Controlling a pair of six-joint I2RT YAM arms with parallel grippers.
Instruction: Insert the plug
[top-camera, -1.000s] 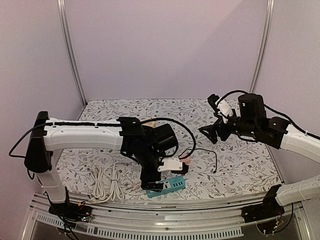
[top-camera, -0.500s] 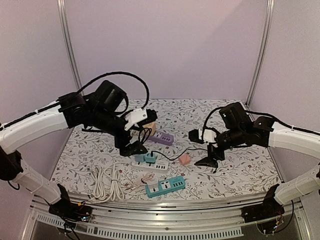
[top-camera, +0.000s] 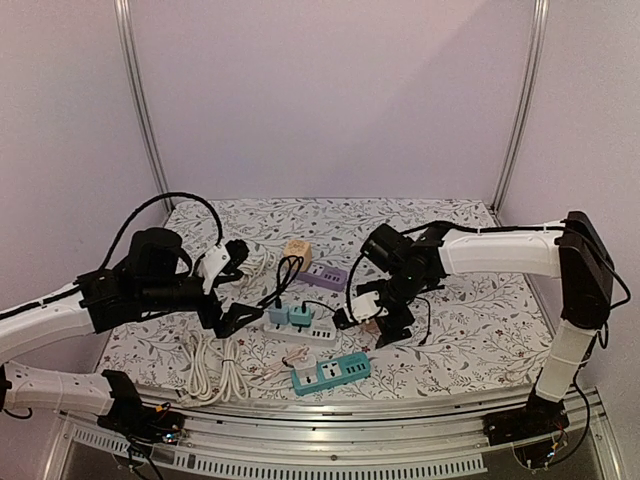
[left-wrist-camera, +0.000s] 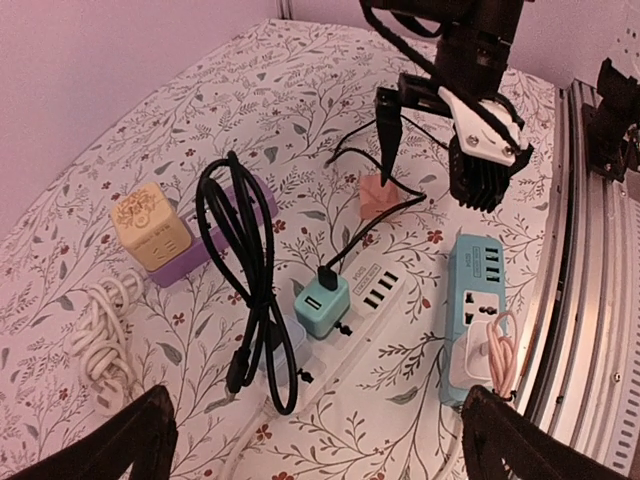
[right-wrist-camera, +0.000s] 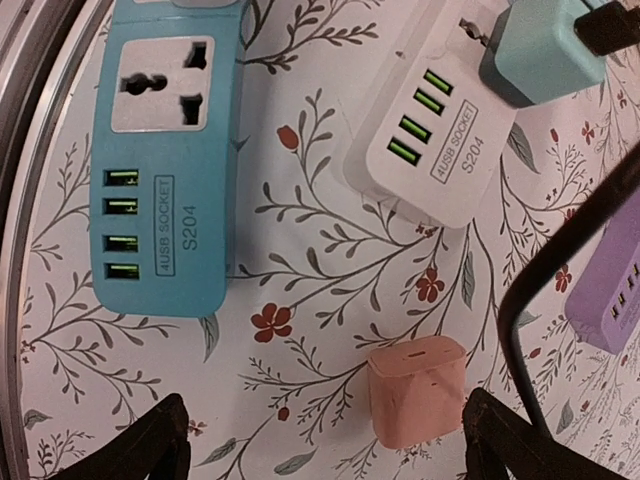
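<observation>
Floral table (top-camera: 470, 330); black cable (right-wrist-camera: 505, 325) passes beside pink plug (right-wrist-camera: 415, 388).

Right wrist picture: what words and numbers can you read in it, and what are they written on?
"4USB SOCKET S204": on the blue power strip, beside its four USB ports.
"4USB SOCKET S204": on the white power strip, beside its USB ports.
Purple power strip: tiny marks by its ports, too small to read.
Nothing else in this view shows any writing.
</observation>
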